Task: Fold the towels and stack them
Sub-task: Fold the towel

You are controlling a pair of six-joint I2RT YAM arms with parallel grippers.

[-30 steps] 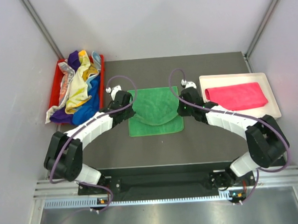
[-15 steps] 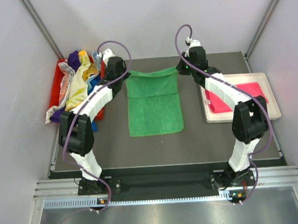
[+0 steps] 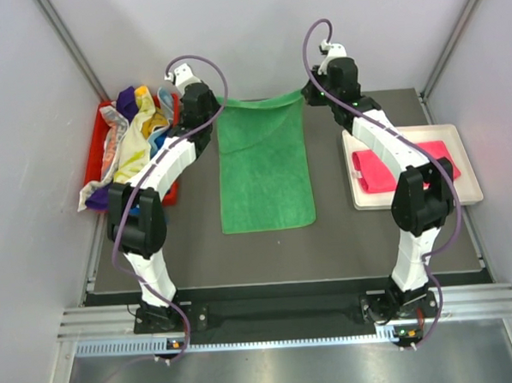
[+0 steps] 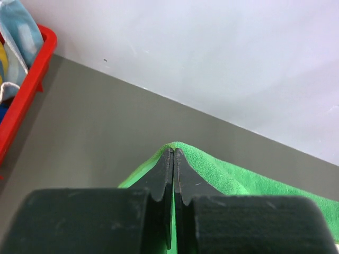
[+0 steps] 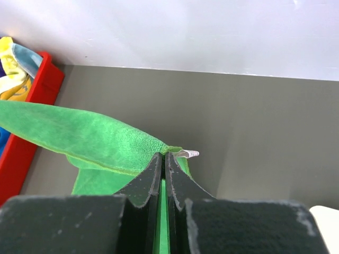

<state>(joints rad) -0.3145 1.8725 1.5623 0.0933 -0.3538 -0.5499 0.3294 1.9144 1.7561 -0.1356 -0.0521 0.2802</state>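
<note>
A green towel (image 3: 265,165) lies stretched out long on the dark table, its far edge lifted between my two grippers. My left gripper (image 3: 215,102) is shut on its far left corner (image 4: 183,150). My right gripper (image 3: 303,93) is shut on its far right corner (image 5: 172,150), where a small white label (image 5: 188,154) sticks out. A folded bright pink towel (image 3: 401,167) lies in the white tray (image 3: 462,189) at the right. Several crumpled towels (image 3: 134,151), purple, yellow, blue and white, fill the red bin (image 3: 95,148) at the left.
The red bin's rim shows at the left of the left wrist view (image 4: 24,92) and of the right wrist view (image 5: 26,132). White walls close in behind and at both sides. Both arms reach far back over the table.
Both grippers have carried the towel's far edge from mid-table to the back edge and lifted it. The folded towel has opened out to its full length.
</note>
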